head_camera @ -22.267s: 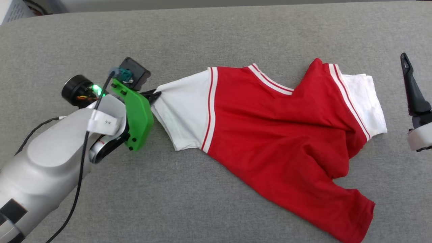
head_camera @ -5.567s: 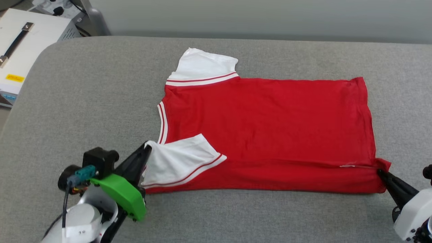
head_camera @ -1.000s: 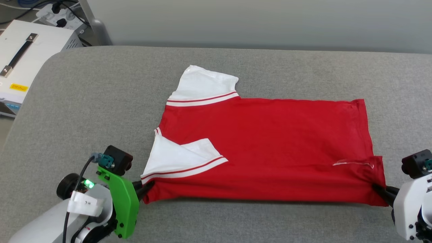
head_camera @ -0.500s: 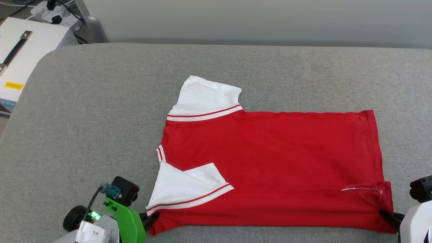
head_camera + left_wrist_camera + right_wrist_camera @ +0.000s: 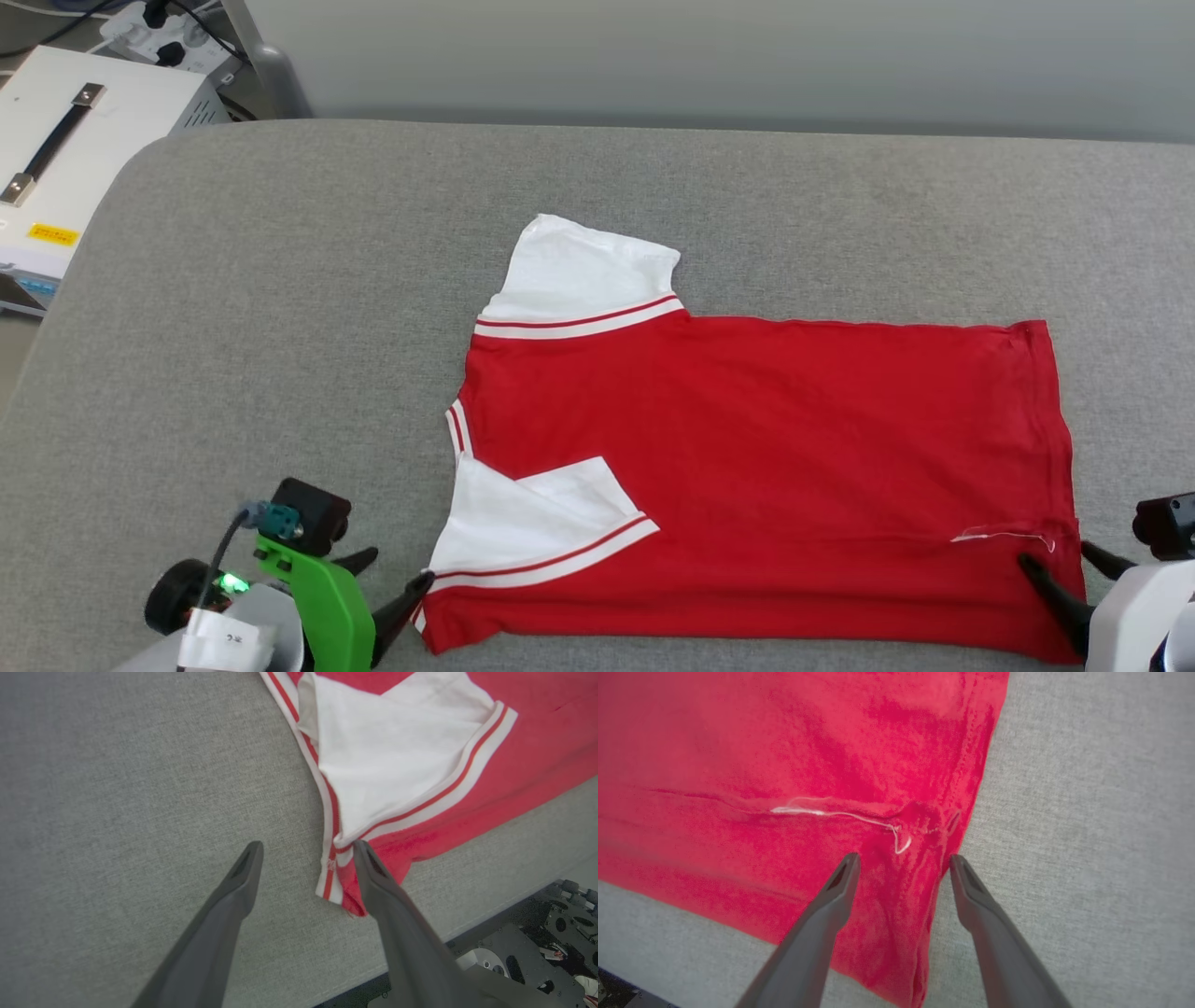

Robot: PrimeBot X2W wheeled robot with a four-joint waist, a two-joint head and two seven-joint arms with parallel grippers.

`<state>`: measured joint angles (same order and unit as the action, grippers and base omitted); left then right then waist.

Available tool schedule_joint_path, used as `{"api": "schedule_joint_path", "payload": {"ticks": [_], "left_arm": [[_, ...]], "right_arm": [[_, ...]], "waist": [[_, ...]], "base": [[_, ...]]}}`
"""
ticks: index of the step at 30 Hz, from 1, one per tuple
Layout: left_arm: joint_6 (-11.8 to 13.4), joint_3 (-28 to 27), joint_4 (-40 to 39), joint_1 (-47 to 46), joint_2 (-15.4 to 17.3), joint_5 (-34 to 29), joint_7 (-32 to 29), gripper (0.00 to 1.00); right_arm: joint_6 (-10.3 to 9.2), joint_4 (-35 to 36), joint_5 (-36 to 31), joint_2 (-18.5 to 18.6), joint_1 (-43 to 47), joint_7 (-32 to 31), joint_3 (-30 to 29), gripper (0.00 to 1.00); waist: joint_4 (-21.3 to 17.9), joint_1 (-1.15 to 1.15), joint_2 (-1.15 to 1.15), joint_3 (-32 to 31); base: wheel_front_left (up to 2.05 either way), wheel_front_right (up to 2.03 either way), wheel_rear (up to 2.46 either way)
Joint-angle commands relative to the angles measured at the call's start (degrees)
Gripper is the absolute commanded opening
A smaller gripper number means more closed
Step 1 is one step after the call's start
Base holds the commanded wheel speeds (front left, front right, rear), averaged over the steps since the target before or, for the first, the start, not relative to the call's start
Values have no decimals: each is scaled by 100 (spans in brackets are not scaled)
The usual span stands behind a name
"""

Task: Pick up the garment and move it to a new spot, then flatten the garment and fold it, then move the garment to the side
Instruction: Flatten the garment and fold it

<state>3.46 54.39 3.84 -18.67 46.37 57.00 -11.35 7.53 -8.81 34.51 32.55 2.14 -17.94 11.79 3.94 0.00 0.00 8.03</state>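
With left gripper (image 5: 401,566) and right gripper (image 5: 1055,553) gaping open, lifting straight off, avoiding snagging flattened shirt (image 5: 766,448).

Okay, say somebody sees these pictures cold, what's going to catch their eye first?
The red jersey shirt spread flat on the grey padded surface, one white sleeve sticking out at its far edge, the other sleeve folded onto the red body. Next, the bright green bracket on the left gripper at lower left, jaws open by the shirt's near corner; the right gripper at lower right straddles the hem corner, jaws open.
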Motion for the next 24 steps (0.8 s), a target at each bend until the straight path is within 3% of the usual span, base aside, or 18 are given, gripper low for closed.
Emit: {"api": "schedule_joint_path", "payload": {"ticks": [1,7,12,17,24], "left_arm": [[56,-101,-96,-66,119,-43,78,100],[350,-473,-625,-503,495,-371,277,100],[392,-712,-744,-1068,454,-565,328,100],[223,-874,-421,-1772,89,-649,386,100],[-272,-948,459,-2988,-395,-443,-226,100]], "right_arm": [[-4,81,-139,-53,-65,193,-110,100],[-4,620,-693,-499,-104,897,-757,100],[-4,1140,-1251,-1073,-206,1415,-1147,100],[-4,1604,-1654,-1559,-296,1576,-1201,100],[-4,1972,-1780,-1693,-580,1535,-944,100]], "waist": [[53,0,0,-82],[105,0,0,-134],[93,0,0,-72],[-34,0,0,132],[-357,0,0,830]], "base": [[0,0,0],[0,0,0],[0,0,0],[0,0,0],[0,0,0]]}}
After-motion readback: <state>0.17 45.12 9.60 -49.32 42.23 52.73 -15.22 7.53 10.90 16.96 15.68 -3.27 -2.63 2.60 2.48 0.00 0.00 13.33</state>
